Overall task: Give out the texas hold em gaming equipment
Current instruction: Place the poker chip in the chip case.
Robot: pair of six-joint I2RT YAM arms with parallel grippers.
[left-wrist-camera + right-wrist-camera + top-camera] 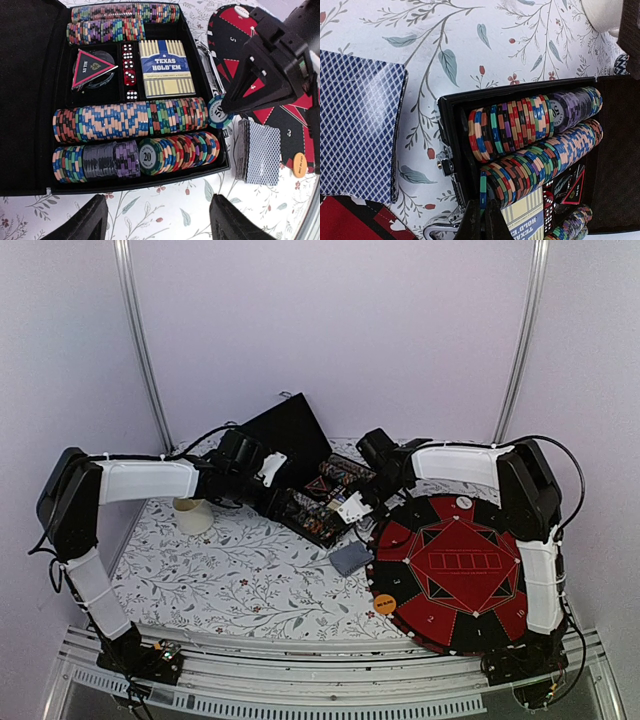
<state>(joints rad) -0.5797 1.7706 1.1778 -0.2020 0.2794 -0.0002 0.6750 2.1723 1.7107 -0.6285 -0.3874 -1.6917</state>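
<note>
An open black case [312,502] holds rows of multi-coloured poker chips [130,121], a Texas Hold'em card box [166,68] and red dice [129,75]. My right gripper [483,224] is shut on one green-and-blue-edged chip [483,192] at the end of a chip row; from the left wrist view this chip [218,111] shows at the case's right edge. A grey-blue deck of cards [350,558] lies between the case and the red-and-black round mat [455,575]. My left gripper [157,220] hangs open over the floral cloth, just short of the case's near edge, with nothing between its fingers.
An orange button disc [385,604] lies on the mat's near left rim and a white one [462,503] on its far rim. A cream cup [193,515] stands left of the case. The case's lid [285,430] leans up behind it.
</note>
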